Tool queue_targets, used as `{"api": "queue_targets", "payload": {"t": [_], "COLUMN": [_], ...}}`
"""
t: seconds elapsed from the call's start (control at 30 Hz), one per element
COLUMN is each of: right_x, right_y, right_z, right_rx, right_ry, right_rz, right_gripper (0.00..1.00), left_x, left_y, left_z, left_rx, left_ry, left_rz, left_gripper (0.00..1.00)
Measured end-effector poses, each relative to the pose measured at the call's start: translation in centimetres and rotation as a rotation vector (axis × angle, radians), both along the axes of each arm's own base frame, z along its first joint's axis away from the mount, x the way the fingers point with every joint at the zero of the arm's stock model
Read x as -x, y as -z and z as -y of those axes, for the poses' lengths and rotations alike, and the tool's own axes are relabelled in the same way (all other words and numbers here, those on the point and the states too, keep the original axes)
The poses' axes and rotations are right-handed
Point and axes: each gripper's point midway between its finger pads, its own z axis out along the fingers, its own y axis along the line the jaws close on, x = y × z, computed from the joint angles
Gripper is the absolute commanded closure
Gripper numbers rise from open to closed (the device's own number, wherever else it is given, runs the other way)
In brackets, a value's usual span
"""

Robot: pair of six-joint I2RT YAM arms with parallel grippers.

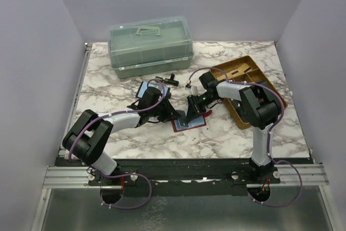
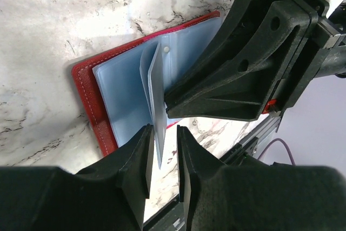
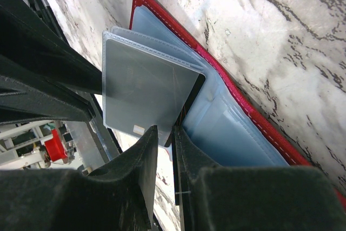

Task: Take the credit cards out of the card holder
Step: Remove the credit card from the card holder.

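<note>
- I have the card holder [image 1: 189, 124] lying open on the marble table [image 1: 135, 144], near the middle, between the two arms. Its red rim [image 2: 86, 90] is flat on the stone and the blue inner panels face up.
- One clear sleeve [image 3: 116, 44] stands up off the spread, with a grey credit card [image 3: 146, 79] showing in it.
- Right gripper [image 3: 165, 139]: the jaws are pressed in on the lower corner of that sleeve, against its face, not pinching it.
- Left gripper [image 2: 165, 144]: the jaws are only narrowly parted, with the card's thin edge [image 2: 158, 96] running down between them. I see marble on one side of the edge, so I cannot tell whether they grip it.
- From above, both grippers [image 1: 174, 113] [image 1: 192, 113] meet over the holder, almost touching.
- Teal box [image 1: 150, 44] at the back, wooden tray [image 1: 243, 67] on the right, both well apart from the holder.
</note>
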Motion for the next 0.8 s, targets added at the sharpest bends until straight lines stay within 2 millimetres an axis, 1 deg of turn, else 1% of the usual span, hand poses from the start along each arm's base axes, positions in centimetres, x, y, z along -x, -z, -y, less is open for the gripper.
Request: {"api": "queue_targets", "payload": {"t": [0.47,0.6,0.63,0.7,0.8], "right_x": [0.0,0.0,0.1,0.1,0.2], "right_y": [0.0,-0.1,-0.1,-0.3,-0.7], "right_z": [0.0,0.0,-0.1,-0.2,-0.3], "right_rx": [0.000,-0.002,-0.004,-0.007,-0.018], "right_ry": [0.000,-0.001,-0.003,-0.006,-0.019], "right_rz": [0.000,-0.002,-0.003,-0.006,0.010], "right_gripper": [0.75,0.70,0.66,0.61,0.60], "left_x": [0.1,0.2,0.2,0.2,0.2], "left_y": [-0.1,0.6,0.8,0.9,0.8], "left_z": [0.2,0.5,0.6,0.6,0.7], "left_rx": [0.011,0.010,0.009,0.009,0.013], "left_ry": [0.014,0.026,0.028,0.030,0.034], "left_rz": [-0.003,-0.022,-0.027,-0.031,-0.029], "left_gripper": [0.72,0.73,0.73,0.74,0.74]}}
